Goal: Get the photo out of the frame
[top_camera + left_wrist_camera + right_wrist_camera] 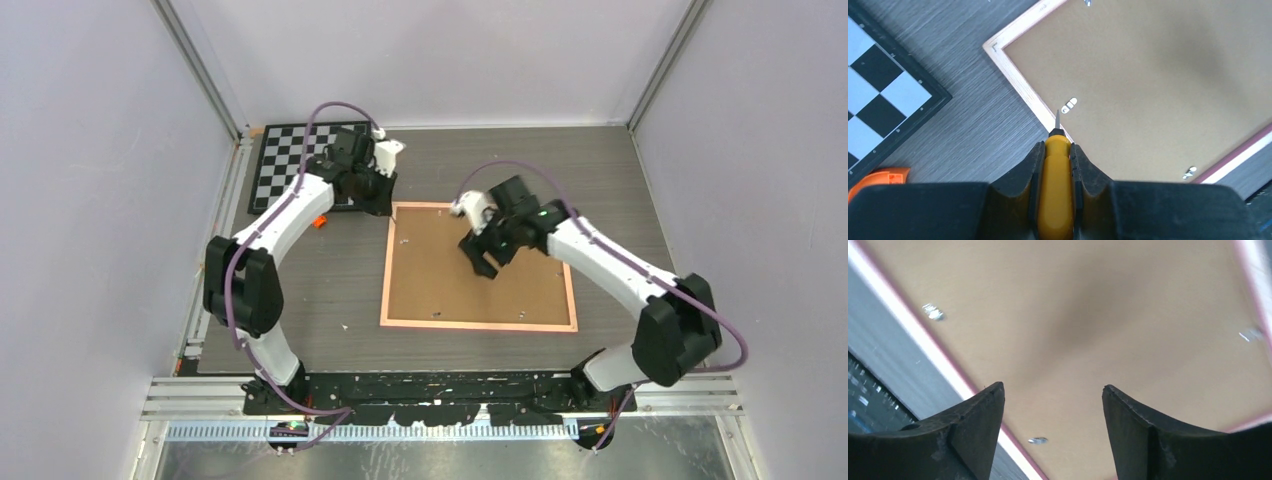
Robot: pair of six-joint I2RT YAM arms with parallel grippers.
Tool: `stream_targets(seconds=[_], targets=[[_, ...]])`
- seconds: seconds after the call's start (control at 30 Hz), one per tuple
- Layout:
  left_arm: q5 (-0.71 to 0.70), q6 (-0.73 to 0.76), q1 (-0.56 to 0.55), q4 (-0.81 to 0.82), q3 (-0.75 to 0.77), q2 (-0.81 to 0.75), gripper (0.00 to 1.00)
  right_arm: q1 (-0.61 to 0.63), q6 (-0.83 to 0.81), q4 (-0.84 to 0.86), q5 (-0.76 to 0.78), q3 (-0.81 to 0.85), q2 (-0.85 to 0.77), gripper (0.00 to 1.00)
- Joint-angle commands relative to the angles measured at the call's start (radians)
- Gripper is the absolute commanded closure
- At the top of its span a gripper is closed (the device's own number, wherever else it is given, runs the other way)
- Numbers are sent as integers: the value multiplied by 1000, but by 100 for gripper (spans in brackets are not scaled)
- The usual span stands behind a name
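Frame (480,270) lies face down on table (330,280), brown back up, near chessboard (290,160). Left gripper (1056,147) is clamped on yellow-handled screwdriver (1055,200), whose tip is just beside a metal clip (1069,105) at the frame's left edge. Right gripper (1053,405) hangs over the back, jaws wide apart, holding nothing. The photo can't be seen.

Frame (440,290), centre: one. Chessboard (290,160), upper left: one. Yellow-handled tool (1055,185): one. Orange piece (319,222) beside chessboard: one. Metal clips (1069,105) on frame's back: at least three; full count unclear.
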Motion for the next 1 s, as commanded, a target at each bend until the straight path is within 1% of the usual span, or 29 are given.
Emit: stream_targets(seconds=[0.0,0.1,0.23,0.37,0.43,0.53,0.73,0.93,0.97], targets=[[123,-116,76,24,-18,-107,100,-171,226,23,44,5,-101,22],[143,-132,111,30,-38,-136,100,-275,295,18,121,-40,-150,20],[153,-133,120,35,-60,-164,100,-432,331,22,194,-112,-182,17],[165,-132,120,46,-72,-175,100,-596,352,10,155,-138,-106,19],[167,-132,120,45,-71,-177,100,-656,355,12,130,-138,-56,21],[169,-131,120,44,-72,-181,100,-700,359,22,94,-128,20,28],[174,-132,121,51,-86,-191,100,-710,383,63,67,-91,124,40],[175,-132,122,54,-107,-204,100,-711,362,80,74,-45,238,58],[177,-133,122,53,-110,-204,100,-711,350,82,74,-29,262,64]])
